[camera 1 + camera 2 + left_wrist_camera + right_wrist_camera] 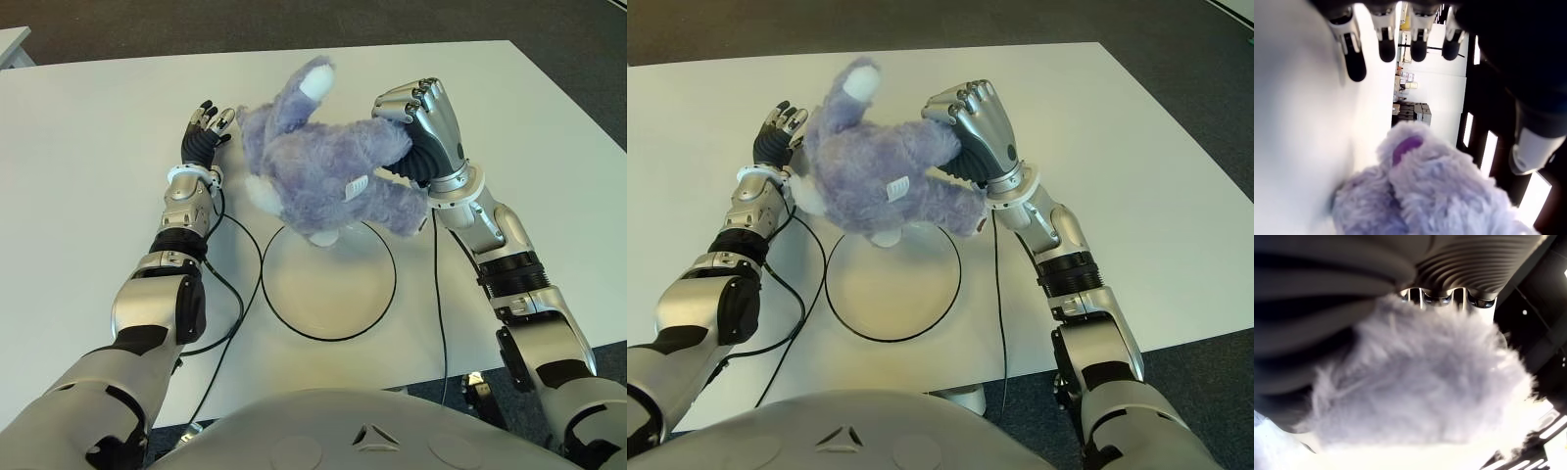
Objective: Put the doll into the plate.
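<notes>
**A:** What was the biggest thing in front of the robot?

**B:** The white table [88, 147], which filled most of the eye views. On it, just before the robot's torso, lay the plate [294, 325], a pale round dish with a dark rim. A black cable [238, 294] ran from the left forearm and curved along the plate's left edge.

**A:** And the doll?

**B:** The doll [323, 162], a fluffy lavender plush with white paw tips, was over the far rim of the plate. Most of its body lay beyond that rim, with one white foot dipping to the rim's far edge. Whether it touched the plate I could not tell.

**A:** Which hand had it?

**B:** The right hand [423, 122]. Its fingers [958, 101] were curled over the doll's right side, and in its wrist view the fur pressed up against the palm, so it gripped the plush.

**A:** The left hand?

**B:** The left hand [204, 137] was at the doll's left side, fingers extended and relaxed, holding nothing.
</notes>
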